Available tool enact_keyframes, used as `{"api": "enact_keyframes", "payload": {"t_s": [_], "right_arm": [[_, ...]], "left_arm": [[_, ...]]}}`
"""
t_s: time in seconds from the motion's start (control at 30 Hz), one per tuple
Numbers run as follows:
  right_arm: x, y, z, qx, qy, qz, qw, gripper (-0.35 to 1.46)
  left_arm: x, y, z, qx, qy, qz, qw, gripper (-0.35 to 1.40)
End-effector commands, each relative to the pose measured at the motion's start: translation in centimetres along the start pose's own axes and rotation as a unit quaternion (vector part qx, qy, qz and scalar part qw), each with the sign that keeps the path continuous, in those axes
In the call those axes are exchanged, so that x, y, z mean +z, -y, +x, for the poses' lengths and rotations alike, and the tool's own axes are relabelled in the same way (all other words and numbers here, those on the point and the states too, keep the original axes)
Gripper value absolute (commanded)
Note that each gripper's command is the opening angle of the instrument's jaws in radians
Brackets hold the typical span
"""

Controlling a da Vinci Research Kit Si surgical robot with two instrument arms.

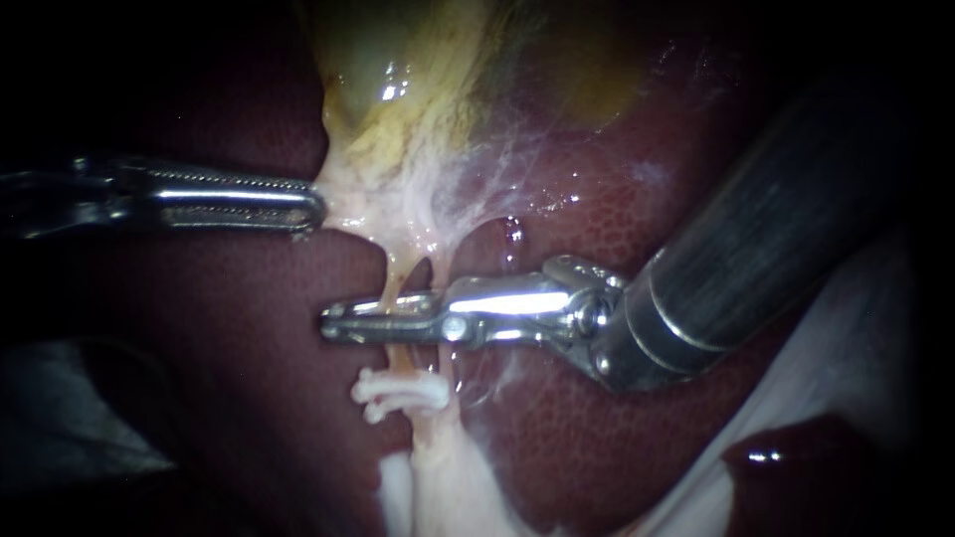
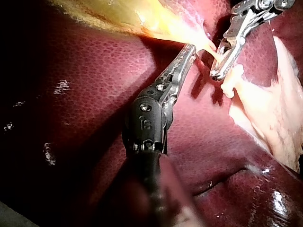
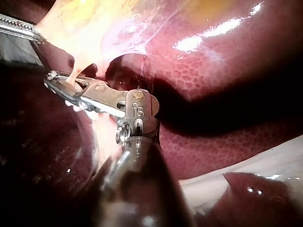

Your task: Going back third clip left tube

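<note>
At the centre of the endoscope view, the right instrument (image 1: pixel 330 323) is lying with its jaws a sliver apart, a dark slot showing between them. The left tube (image 1: pixel 391 290) is crossing right at that slot. The jaws are around the tube, which is sitting inside the gap.

The tube is running twelve to six o'clock and the jaws are pointing at nine, square across it. So the way out, by my reading, is toward three o'clock, sliding off sideways rather than dragging along the tube.

Just at six o'clock of the jaws, the white clips (image 1: pixel 398 393) are sitting on the tube, near the metal but apart from it; their number is hard to count. Up at ten o'clock, the left instrument (image 1: pixel 316 207) is clamping its jaws on pale tissue (image 1: pixel 368 199) below the gallbladder (image 1: pixel 398 70), over the liver (image 1: pixel 249 348). The right instrument is clearly the nearer to the tube.

The left wrist view is showing the tube stretched from beside the left jaws' tip across to the right jaws. The right wrist view is showing it passing near the right jaws' tips.
</note>
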Motion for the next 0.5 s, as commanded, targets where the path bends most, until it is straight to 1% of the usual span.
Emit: {"api": "enact_keyframes", "payload": {"t_s": [0.03, 0.1, 0.13, 0.17, 0.2, 0.23, 0.3, 0.33, 0.37, 0.47, 0.5], "right_arm": [[0.00, -0.02, 0.00, -0.026, 0.001, 0.000, 0.9997, 0.02], [0.04, -0.06, 0.02, -0.044, -0.003, -0.007, 0.9990, 0.35], [0.05, -0.09, 0.03, -0.047, -0.005, -0.011, 0.9988, 0.40], [0.05, -0.11, 0.03, -0.050, -0.005, -0.015, 0.9986, 0.43], [0.05, -0.14, 0.03, -0.059, -0.006, -0.027, 0.9979, 0.46], [0.04, -0.16, 0.03, -0.071, -0.002, -0.041, 0.9967, 0.48], [0.02, -0.19, 0.03, -0.091, 0.013, -0.063, 0.9938, 0.49], [-0.01, -0.20, 0.03, -0.108, 0.018, -0.076, 0.9911, 0.49], [-0.04, -0.21, 0.03, -0.116, 0.021, -0.082, 0.9896, 0.49], [-0.12, -0.19, 0.04, -0.128, 0.024, -0.090, 0.9874, 0.50], [-0.15, -0.18, 0.05, -0.131, 0.028, -0.092, 0.9868, 0.50]], "left_arm": [[-0.01, 0.00, 0.00, 0.000, 0.000, 0.000, 1.0000, -0.35], [-0.01, 0.00, 0.00, 0.000, 0.000, 0.000, 1.0000, -0.35], [-0.01, 0.00, 0.00, 0.000, 0.000, 0.000, 1.0000, -0.35], [-0.01, 0.00, 0.00, 0.000, 0.000, 0.000, 1.0000, -0.35], [-0.01, 0.00, 0.00, 0.000, 0.000, 0.000, 1.0000, -0.35], [-0.01, 0.00, 0.00, 0.000, 0.000, 0.000, 1.0000, -0.35], [-0.01, 0.00, 0.00, 0.000, 0.000, 0.000, 1.0000, -0.35], [-0.01, 0.00, 0.00, 0.000, 0.000, 0.000, 1.0000, -0.35], [-0.01, 0.00, 0.00, 0.000, 0.000, 0.000, 1.0000, -0.35], [-0.01, 0.00, 0.00, 0.000, 0.000, 0.000, 1.0000, -0.35], [-0.01, 0.00, 0.00, 0.000, 0.000, -0.001, 1.0000, -0.35]]}}
